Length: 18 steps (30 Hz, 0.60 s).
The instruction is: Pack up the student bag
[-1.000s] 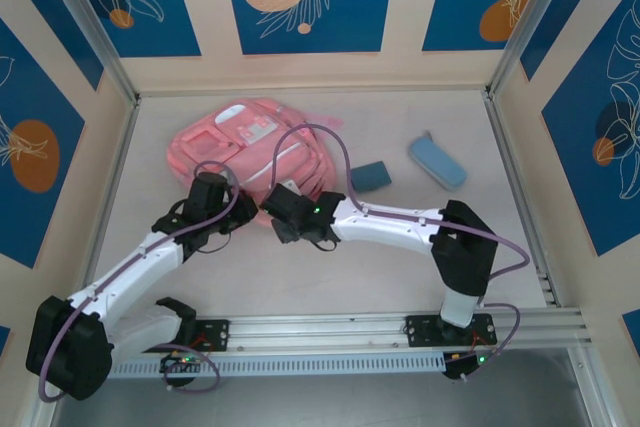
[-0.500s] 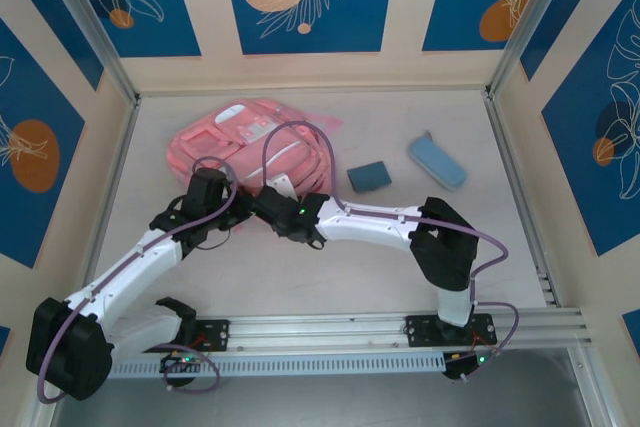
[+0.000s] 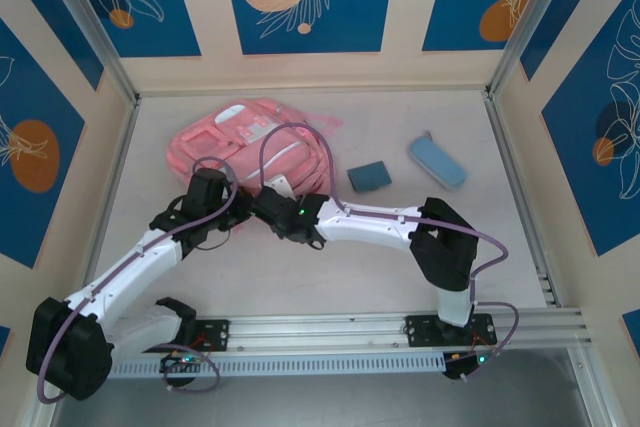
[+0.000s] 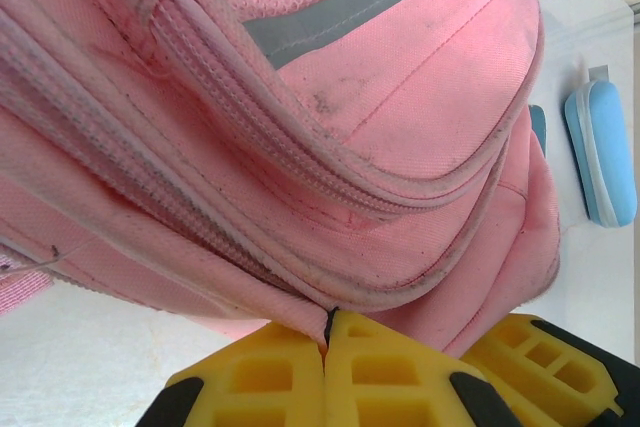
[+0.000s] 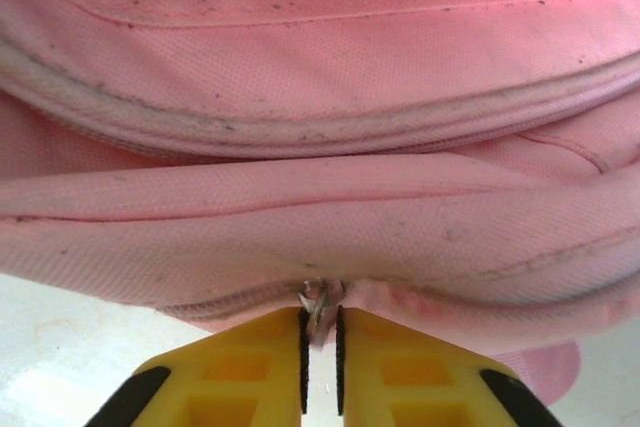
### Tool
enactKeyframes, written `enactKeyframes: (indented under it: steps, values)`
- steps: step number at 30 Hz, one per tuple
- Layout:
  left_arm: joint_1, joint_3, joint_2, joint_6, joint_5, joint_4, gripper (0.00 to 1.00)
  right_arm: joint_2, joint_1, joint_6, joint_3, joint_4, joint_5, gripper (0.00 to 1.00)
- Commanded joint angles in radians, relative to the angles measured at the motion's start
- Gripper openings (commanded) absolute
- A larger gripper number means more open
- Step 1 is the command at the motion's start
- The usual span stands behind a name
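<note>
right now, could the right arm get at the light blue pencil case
Probably, once it lets go: the right claw is shut on the zip pull at the near edge of the bag. The pencil case lies apart on open table right of the bag, nothing over it.

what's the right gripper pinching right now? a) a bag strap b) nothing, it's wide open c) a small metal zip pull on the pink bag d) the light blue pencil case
C: in the right wrist view the right gripper is closed to a narrow slit on a small metal zip pull at the lower seam of the pink student bag.
</note>
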Motion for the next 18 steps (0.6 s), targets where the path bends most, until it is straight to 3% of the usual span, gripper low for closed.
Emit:
enactKeyframes:
  steps: [1,10,15,18]
  values:
    - [0.008,0.047,-0.021,0.001,0.011,0.035,0.0,-0.008,-0.01,0.0,-0.003,0.031,-0.007,0.22]
    - [0.009,0.042,-0.026,0.005,-0.005,0.023,0.0,-0.018,-0.032,0.009,-0.012,0.026,0.012,0.0]
    - [0.011,0.017,-0.04,0.015,-0.063,-0.006,0.0,-0.077,-0.052,0.013,-0.069,0.0,0.021,0.0]
    - [0.016,-0.005,-0.052,0.038,-0.057,-0.023,0.0,-0.136,-0.086,-0.016,-0.142,0.023,-0.037,0.0]
